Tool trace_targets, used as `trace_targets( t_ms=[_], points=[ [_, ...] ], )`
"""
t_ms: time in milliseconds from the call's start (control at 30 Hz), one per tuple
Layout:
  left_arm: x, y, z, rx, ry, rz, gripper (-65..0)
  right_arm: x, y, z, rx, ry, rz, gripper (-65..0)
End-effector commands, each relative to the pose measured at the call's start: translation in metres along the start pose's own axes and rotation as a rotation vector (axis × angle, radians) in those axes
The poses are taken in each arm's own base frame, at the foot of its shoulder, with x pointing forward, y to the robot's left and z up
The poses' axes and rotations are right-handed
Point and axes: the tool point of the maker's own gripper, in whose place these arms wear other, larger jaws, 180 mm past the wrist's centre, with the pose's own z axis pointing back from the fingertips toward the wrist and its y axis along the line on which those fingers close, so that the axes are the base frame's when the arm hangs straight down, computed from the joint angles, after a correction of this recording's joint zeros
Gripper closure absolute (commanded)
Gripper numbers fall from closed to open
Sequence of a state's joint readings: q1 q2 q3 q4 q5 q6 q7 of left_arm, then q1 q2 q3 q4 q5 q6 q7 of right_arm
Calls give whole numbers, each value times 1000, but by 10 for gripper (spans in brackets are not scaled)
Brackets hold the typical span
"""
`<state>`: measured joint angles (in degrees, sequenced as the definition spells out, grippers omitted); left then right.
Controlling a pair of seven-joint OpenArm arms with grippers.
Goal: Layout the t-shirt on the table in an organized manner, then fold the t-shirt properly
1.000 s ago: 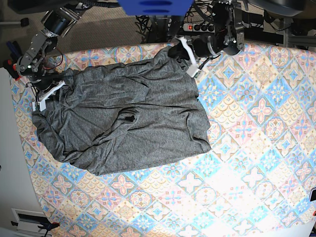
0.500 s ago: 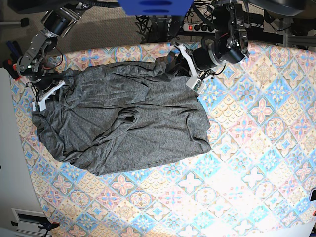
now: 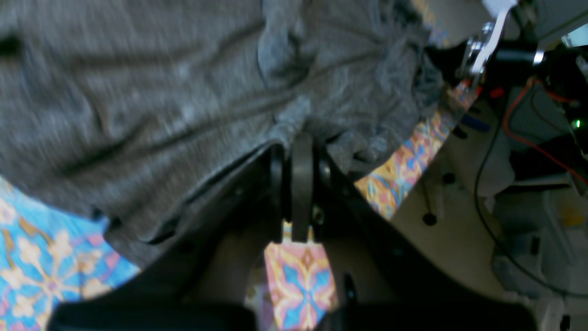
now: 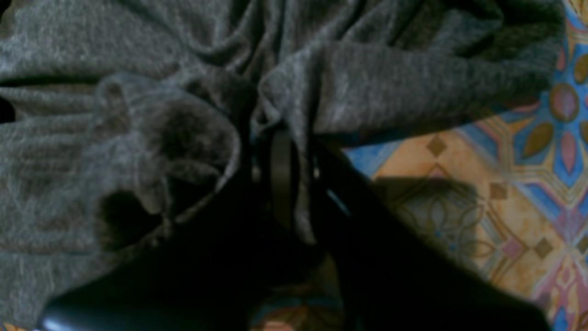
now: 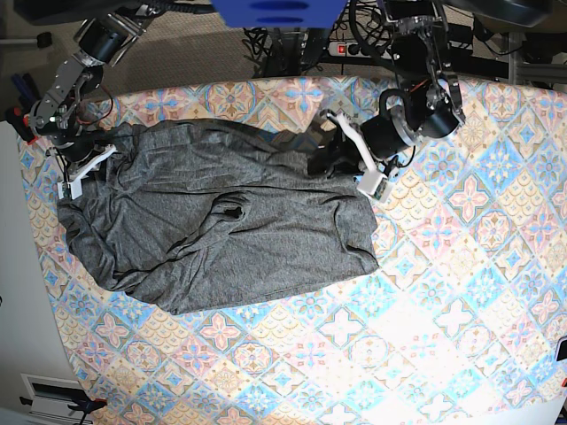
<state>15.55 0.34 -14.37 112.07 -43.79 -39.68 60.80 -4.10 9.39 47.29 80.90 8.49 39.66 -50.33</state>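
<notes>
With my left gripper and right gripper each clamped on an edge of the t-shirt, which lies bunched across the table, I should draw the two edges apart evenly to flatten wrinkles.

A robotics lab: cables, power strip, tiled table.

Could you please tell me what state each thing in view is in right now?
t-shirt: spread out but rumpled, unfolded, pinched at two edges.
left hand: shut on the t-shirt's bunched edge.
right hand: shut on a gathered fold of the t-shirt.
table: covered by a patterned cloth, the shirt lying on it.
</notes>
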Motion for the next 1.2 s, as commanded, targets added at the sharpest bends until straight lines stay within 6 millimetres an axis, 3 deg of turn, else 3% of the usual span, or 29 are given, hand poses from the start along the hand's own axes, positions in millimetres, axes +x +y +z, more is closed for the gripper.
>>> trace_targets(
  t_ms=[0,233,400,500,700,933,1167],
  points=[
    [15,-4,1,-19,-53,-17,0,18,-6,5,-12,-49,21,0],
    [34,1,-9,-54,-102,-5,0,17,-7,6,-13,-48,19,0],
    [42,2,-10,-66,-123,-8,0,15,-27,16,-65,-68,-27,0],
    [44,19,0,-9,-143,11,0,14,-30,18,-73,-71,-35,0],
    [40,49,22,96,-155,42,0,12,-42,25,-107,-79,-67,0],
    [30,49,24,104,-136,56,0,-3,-42,25,-104,8,-72,0],
    [18,48,26,106,-116,79,0,19,-46,22,-112,22,-102,0]
  ],
)
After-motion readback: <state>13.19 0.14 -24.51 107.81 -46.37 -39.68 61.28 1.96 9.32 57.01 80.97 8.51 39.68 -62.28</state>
